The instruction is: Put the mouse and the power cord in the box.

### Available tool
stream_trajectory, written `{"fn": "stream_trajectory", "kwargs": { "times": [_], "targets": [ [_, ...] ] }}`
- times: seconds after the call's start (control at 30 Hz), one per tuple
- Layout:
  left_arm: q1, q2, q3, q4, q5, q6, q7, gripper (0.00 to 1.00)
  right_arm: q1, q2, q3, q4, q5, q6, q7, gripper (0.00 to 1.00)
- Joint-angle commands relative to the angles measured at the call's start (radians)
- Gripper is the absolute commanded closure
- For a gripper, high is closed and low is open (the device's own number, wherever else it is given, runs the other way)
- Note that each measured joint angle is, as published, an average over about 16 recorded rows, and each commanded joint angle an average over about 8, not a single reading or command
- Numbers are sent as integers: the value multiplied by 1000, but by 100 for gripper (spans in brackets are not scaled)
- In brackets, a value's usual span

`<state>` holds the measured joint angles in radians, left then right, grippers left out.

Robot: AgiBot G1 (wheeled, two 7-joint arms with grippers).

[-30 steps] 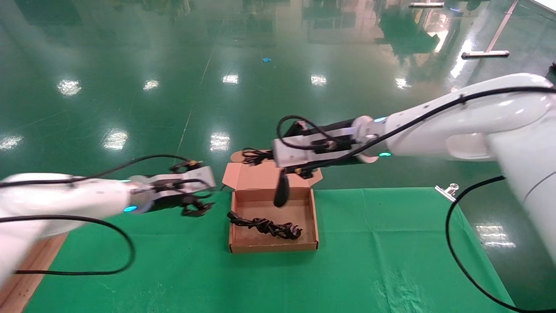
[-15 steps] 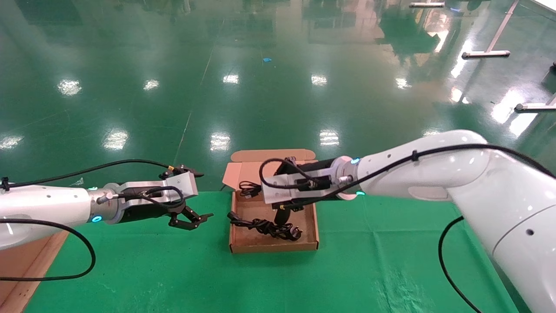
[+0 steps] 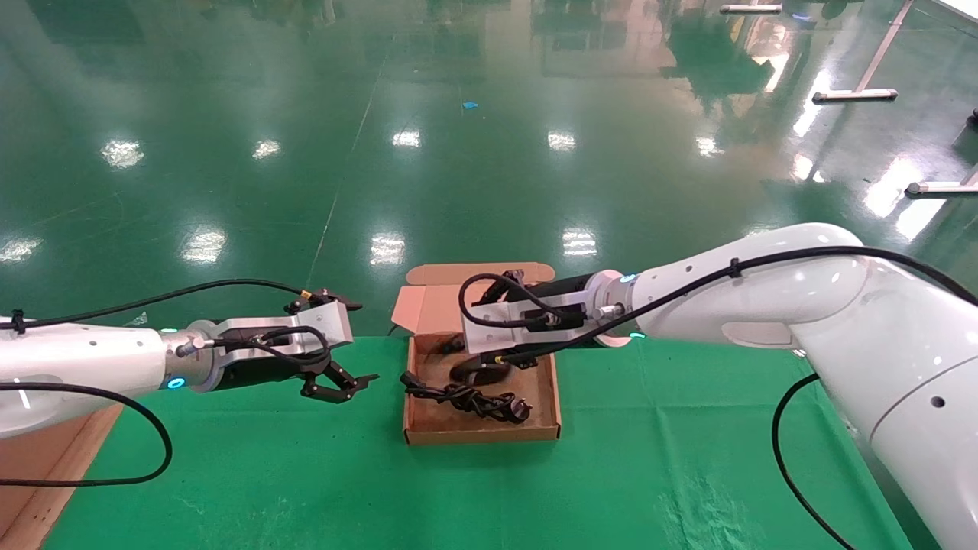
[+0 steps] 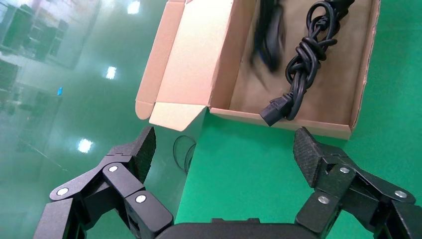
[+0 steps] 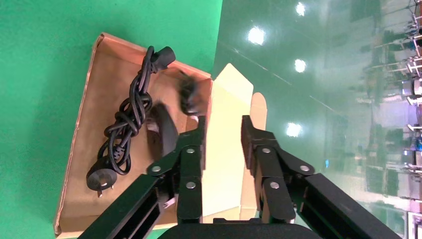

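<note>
The brown cardboard box (image 3: 481, 437) lies open on the green cloth, lid folded back. Inside it lies the bundled black power cord (image 3: 466, 399), also seen in the wrist views (image 4: 301, 64) (image 5: 124, 129). The black mouse (image 3: 477, 373) rests in the box just behind the cord, blurred in both wrist views (image 4: 268, 45) (image 5: 163, 132), its bunched thin cable (image 5: 189, 97) by the back wall. My right gripper (image 3: 500, 357) (image 5: 223, 132) hovers over the box's back edge, open, nothing between its fingers. My left gripper (image 3: 336, 382) (image 4: 224, 144) hangs wide open left of the box (image 4: 278, 122).
A wooden board (image 3: 30, 473) lies at the table's left edge. The green cloth (image 3: 611, 458) ends just behind the box, with glossy floor beyond. A thin wire loop (image 4: 181, 152) sits past that edge. My right arm's cable (image 3: 795, 458) hangs over the right side.
My right gripper came down from above the box with the mouse, then opened; the mouse now lies in the box. The left arm shifted slightly toward the box.
</note>
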<state>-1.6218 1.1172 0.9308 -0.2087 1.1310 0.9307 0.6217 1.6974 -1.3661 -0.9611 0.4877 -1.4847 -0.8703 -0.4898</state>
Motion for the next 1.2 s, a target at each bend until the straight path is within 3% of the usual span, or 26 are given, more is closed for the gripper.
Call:
{"fn": "stream_trajectory", "kwargs": {
  "times": [0.03,1.2],
  "targets": [
    [-2,3,4,2,4,-4,2,0,4,-2,2,-4,-4,-1,-4,0],
    [296,-273,-351,-583,-215,305,-438,0,-339,413,374,435,411,-344,369,0]
  ]
}}
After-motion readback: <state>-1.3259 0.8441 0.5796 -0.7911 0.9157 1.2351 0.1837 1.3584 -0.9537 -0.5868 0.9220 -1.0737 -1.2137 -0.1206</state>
